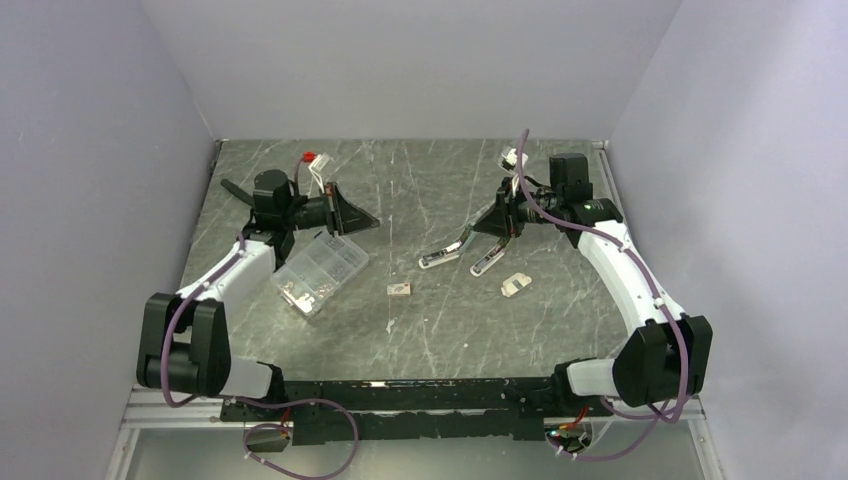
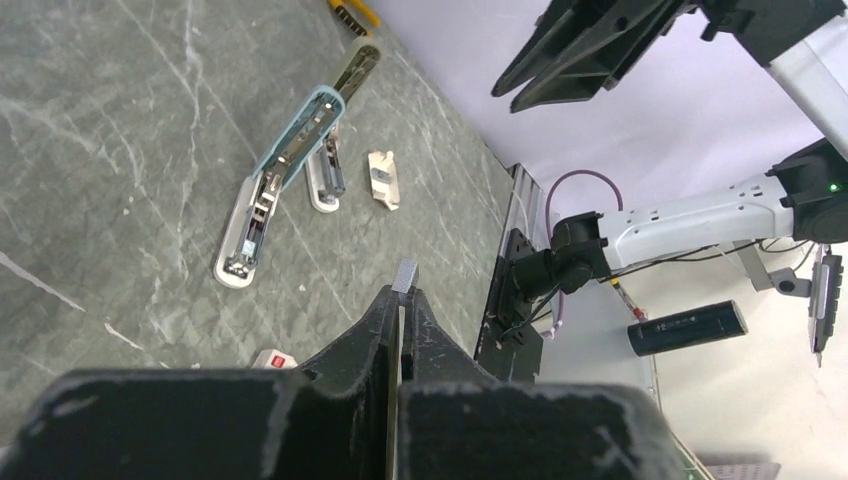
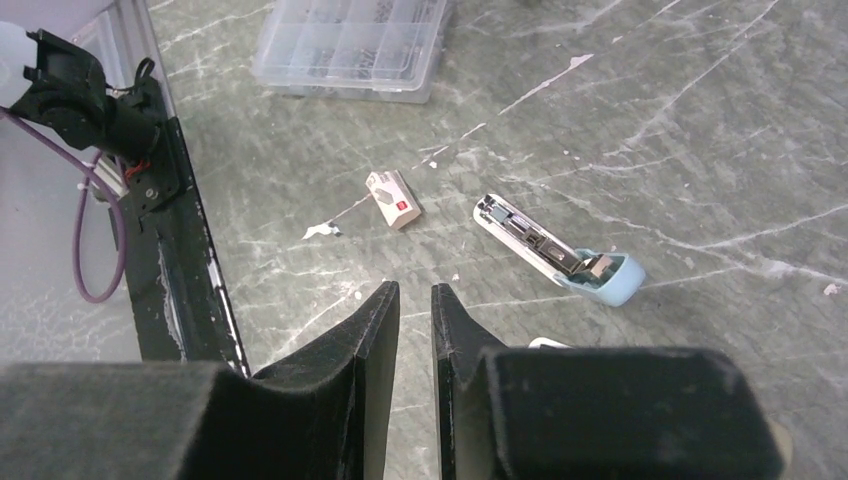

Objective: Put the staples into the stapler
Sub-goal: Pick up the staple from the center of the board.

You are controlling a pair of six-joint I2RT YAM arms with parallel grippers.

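case (image 3: 350, 45): cut at top | staple box (image 2: 272, 358): pt behind L end effector (image 2: 402, 295) | grey bit (image 2: 404, 275) at tip: unID'd

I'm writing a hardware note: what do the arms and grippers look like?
The left arm and right arm have white links, black joints and purple cables looped alongside. The left gripper and right gripper are black, with two tapered wedge fingers.

Setting: robotics lab test cell, not a home or a shop.
Enclosure: plain white walls (image 1: 400, 60) box in the table (image 1: 430, 190) at 9, 12 and 3 o'clock.
Rig: left arm (image 1: 225, 275) and right arm (image 1: 625, 270) bolted to a black rail (image 1: 400, 392) at 6 o'clock.
Wiring: purple cables (image 1: 178, 315) run exposed along both arms and loop below the rail.
Bench: grey marble-patterned top. A clear compartment case (image 1: 320, 272) lies at 9 o'clock of centre.
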